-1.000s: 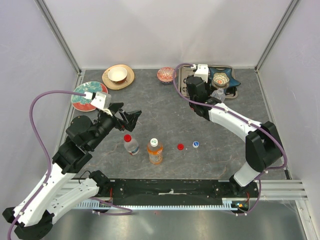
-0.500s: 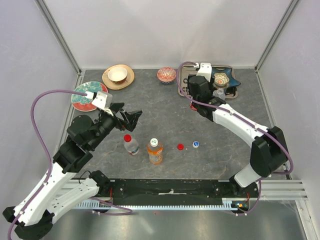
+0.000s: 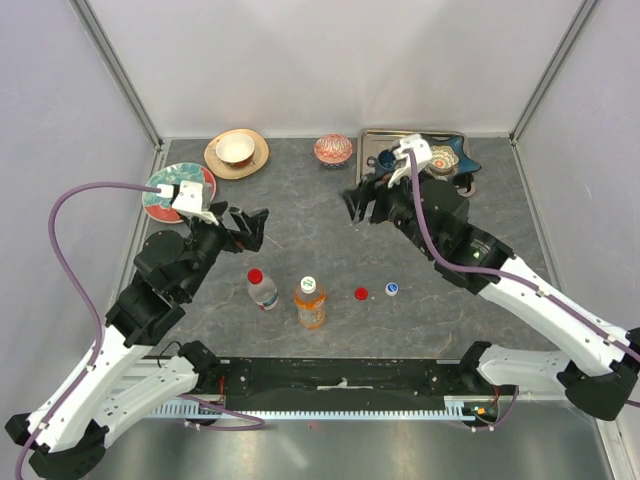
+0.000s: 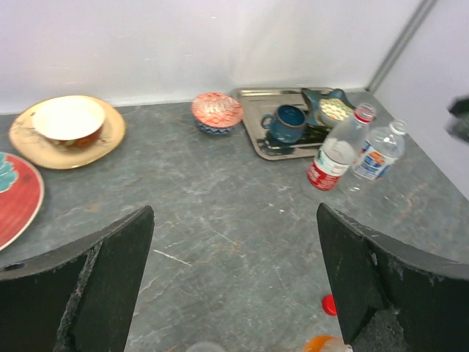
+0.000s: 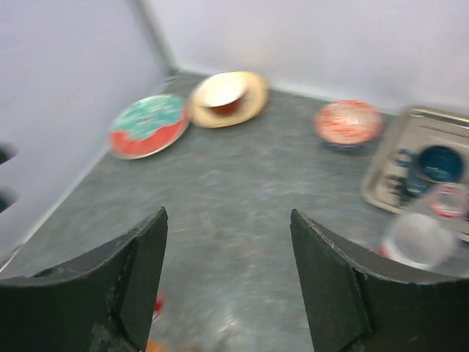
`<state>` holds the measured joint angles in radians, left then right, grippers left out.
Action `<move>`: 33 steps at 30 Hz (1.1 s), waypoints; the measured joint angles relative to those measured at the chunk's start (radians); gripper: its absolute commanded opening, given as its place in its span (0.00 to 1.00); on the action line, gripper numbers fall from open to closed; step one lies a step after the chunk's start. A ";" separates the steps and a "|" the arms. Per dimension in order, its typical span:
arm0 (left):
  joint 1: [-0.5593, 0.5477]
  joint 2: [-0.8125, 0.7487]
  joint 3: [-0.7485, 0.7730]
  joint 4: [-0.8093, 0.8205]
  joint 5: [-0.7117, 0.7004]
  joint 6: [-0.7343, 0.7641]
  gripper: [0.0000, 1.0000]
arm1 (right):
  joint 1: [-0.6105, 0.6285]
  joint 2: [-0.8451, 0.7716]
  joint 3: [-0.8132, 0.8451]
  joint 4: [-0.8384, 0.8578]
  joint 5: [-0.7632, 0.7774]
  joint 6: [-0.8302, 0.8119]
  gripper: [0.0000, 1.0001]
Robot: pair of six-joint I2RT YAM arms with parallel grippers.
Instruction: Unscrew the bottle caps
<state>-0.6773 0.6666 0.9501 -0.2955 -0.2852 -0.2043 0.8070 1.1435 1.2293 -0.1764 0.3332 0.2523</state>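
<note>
- The right gripper (image 3: 362,207) is now hanging over the middle of the table, having swung away from the near edge of the tray (image 4: 253,110), where it was a second ago. Its fingers are spread wide and carrying nothing.
- The left gripper (image 3: 247,222) is drawing back a little toward its own side. Its fingers are also parted and empty, and are pointing across the table.
- Two bottles are standing close together just beside the tray: a red-labelled bottle (image 4: 331,154) and a blue-labelled bottle (image 4: 376,152). Whether their tops are on is not something I can tell.
- A loose red cap (image 3: 361,293) and a loose blue cap (image 3: 391,289) are lying near each other on the table, so that pair is probably finished.
- A red-capped bottle (image 3: 262,290) and an orange bottle (image 3: 310,303) with a white cap are standing upright side by side near the arms' bases, both with caps on.
- Judging by this, the right arm is likely heading for those two, leaving about half the task remaining.
- No brand is showing clearly: the labels are appearing only as colour bands of red-and-white, blue-and-white and orange, with print too small to read.
</note>
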 measured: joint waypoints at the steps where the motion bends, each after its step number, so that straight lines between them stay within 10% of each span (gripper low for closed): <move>1: 0.000 -0.004 0.000 -0.004 -0.031 0.000 0.98 | 0.028 -0.014 -0.003 -0.004 -0.049 0.010 0.82; 12: 0.000 -0.047 0.000 -0.049 -0.135 0.000 0.98 | 0.424 0.092 -0.051 -0.073 -0.060 0.040 0.90; 33: 0.000 -0.086 -0.008 -0.088 -0.131 0.000 0.98 | 0.475 0.162 -0.146 -0.089 0.027 0.114 0.75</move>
<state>-0.6773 0.5808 0.9421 -0.3832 -0.4164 -0.2043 1.2816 1.3052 1.0828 -0.2653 0.3599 0.3668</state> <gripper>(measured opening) 0.980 0.768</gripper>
